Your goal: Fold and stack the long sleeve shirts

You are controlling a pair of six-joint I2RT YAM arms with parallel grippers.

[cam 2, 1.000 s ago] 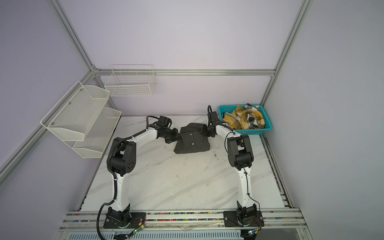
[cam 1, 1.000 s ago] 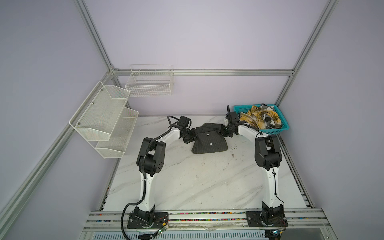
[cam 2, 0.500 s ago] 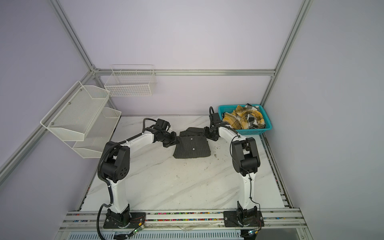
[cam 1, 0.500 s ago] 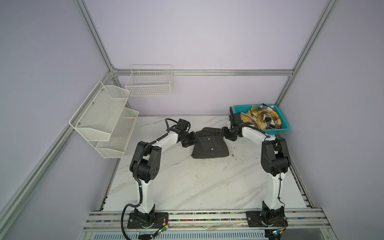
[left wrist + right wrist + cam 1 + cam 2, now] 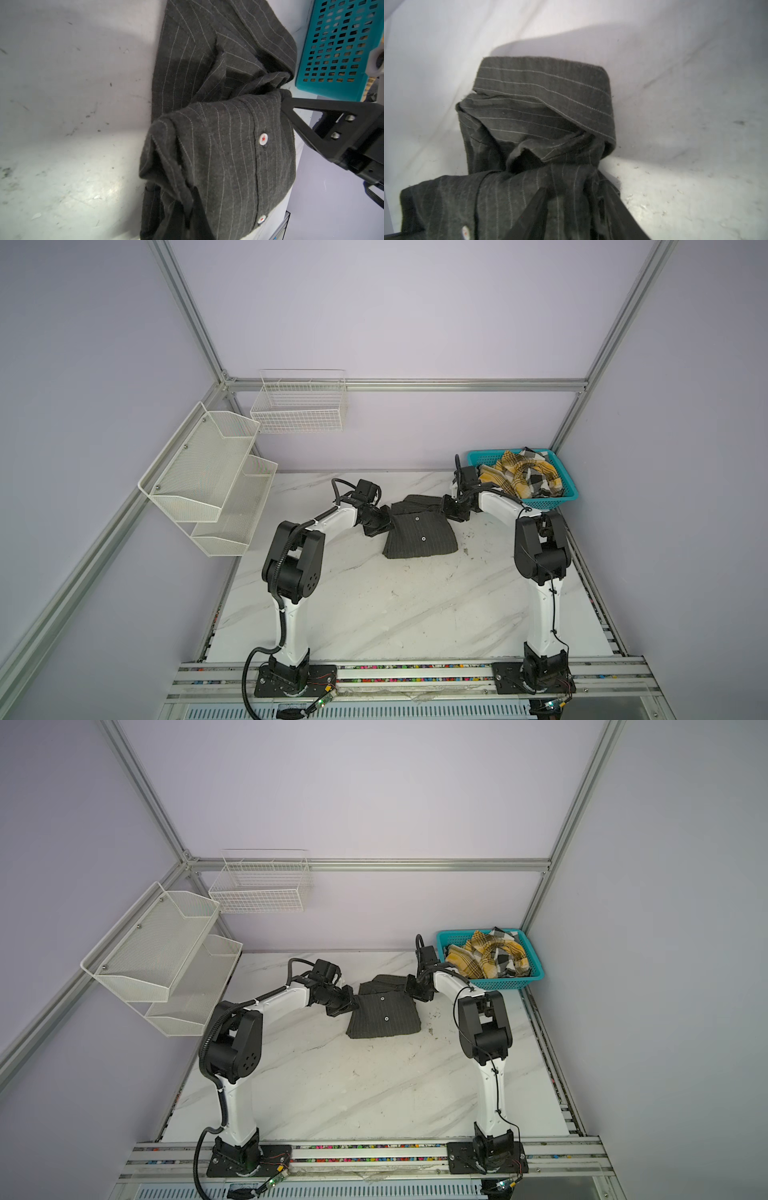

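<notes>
The dark charcoal pinstriped shirt (image 5: 419, 535) (image 5: 384, 1017) lies folded at the back middle of the table, two light buttons facing up. My left gripper (image 5: 388, 524) (image 5: 355, 1004) is shut on a fold of its left edge, the pinched cloth (image 5: 218, 145) showing at my left gripper (image 5: 186, 200) in the left wrist view. My right gripper (image 5: 442, 508) (image 5: 409, 986) is at the shirt's far right corner. In the right wrist view my right gripper (image 5: 574, 193) has its fingers apart with striped cloth (image 5: 542, 108) lying between them. The yellow plaid shirt (image 5: 519, 477) (image 5: 486, 959) sits crumpled in the basket.
The teal plastic basket (image 5: 548, 502) (image 5: 498, 982) (image 5: 332, 41) stands at the back right corner, close behind my right arm. White mesh shelves (image 5: 208, 472) hang on the left wall and a wire basket (image 5: 299, 406) on the back wall. The marble table (image 5: 395, 605) stretches toward the front rail.
The dark shirt, already low on the table between both grippers, has been drawn a little nearer. The right jaws, shut before, now stand apart. The left stays shut.
</notes>
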